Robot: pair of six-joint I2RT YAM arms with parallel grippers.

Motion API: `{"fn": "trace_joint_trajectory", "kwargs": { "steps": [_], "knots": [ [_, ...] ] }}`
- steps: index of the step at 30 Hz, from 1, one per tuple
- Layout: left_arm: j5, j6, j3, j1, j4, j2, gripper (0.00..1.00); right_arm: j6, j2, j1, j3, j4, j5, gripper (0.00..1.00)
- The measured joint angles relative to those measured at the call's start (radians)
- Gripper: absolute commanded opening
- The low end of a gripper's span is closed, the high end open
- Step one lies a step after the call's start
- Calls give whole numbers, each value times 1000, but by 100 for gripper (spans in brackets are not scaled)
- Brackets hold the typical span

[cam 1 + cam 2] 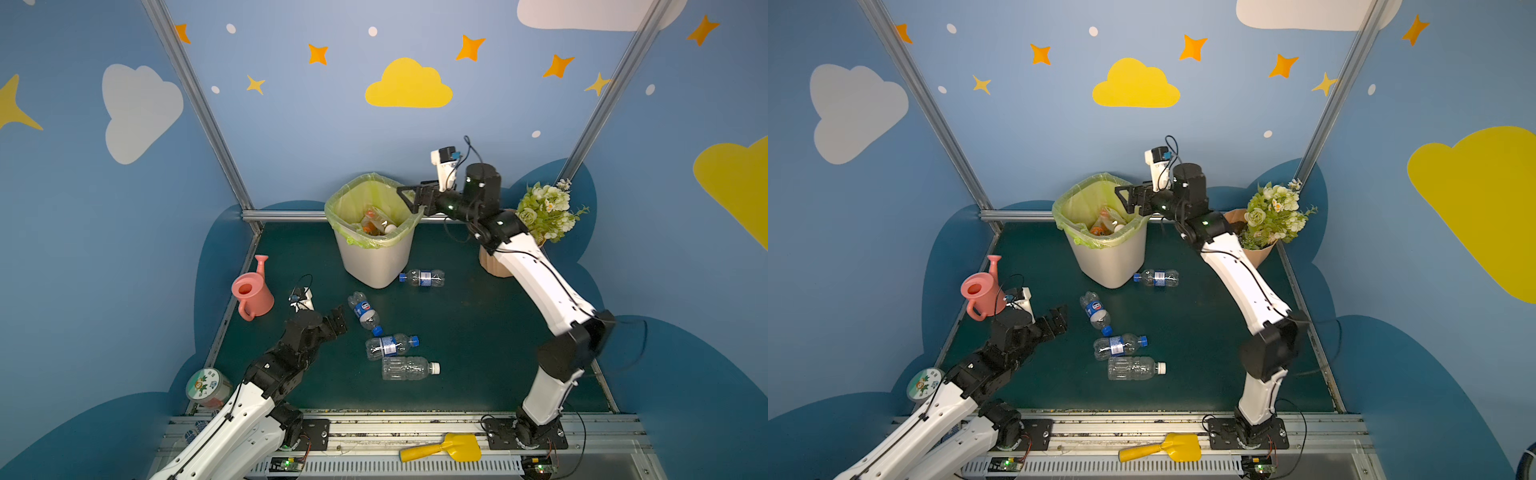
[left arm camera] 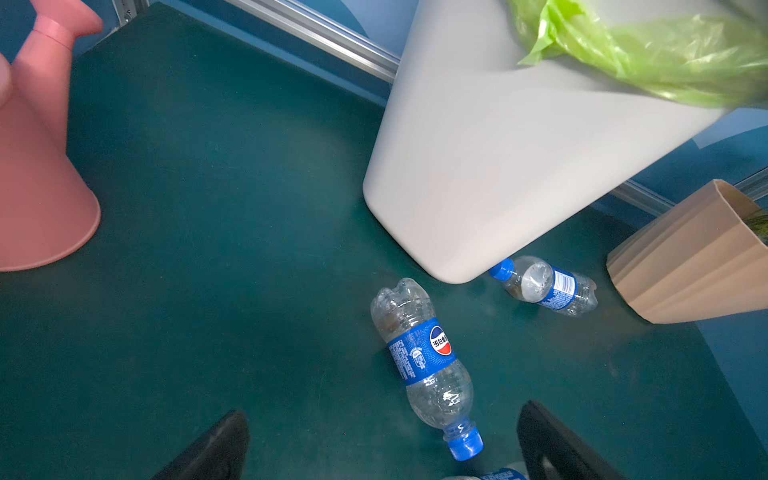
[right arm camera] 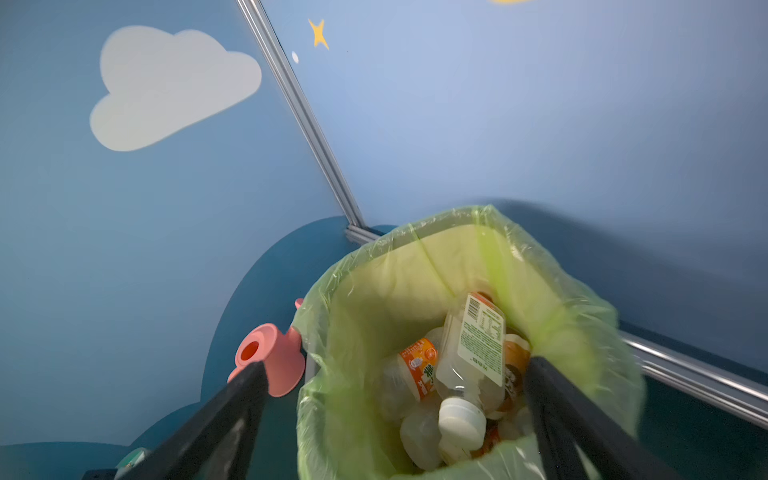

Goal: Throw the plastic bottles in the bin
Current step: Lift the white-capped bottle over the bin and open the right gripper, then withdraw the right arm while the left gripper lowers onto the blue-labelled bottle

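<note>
Several clear plastic bottles, most with blue labels, lie on the green mat: one [image 1: 422, 277] by the bin's foot, a Pepsi one [image 1: 363, 309] [image 2: 424, 357], and two [image 1: 390, 345] [image 1: 409, 368] side by side. The off-white bin [image 1: 374, 262] [image 1: 1113, 266], lined with a yellow-green bag, holds several bottles [image 3: 469, 353] with orange labels and white caps. My right gripper [image 1: 408, 199] [image 3: 395, 363] hovers open over the bin's right rim, holding nothing. My left gripper [image 1: 338, 320] [image 2: 382, 417] is open and low, just left of the Pepsi bottle.
A pink watering can [image 1: 251, 293] stands at the mat's left edge. A ribbed peach flowerpot [image 1: 492, 264] with flowers is right of the bin, behind the right arm. A round tin [image 1: 208, 386] and a yellow shovel [image 1: 442, 451] lie off the mat.
</note>
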Motion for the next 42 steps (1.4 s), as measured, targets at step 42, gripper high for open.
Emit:
{"fn": "trace_joint_trajectory", "kwargs": {
  "steps": [42],
  "knots": [
    [235,-337,96,27,238,591,96,223,-628,-219,-1154,66,232,94]
  ]
}}
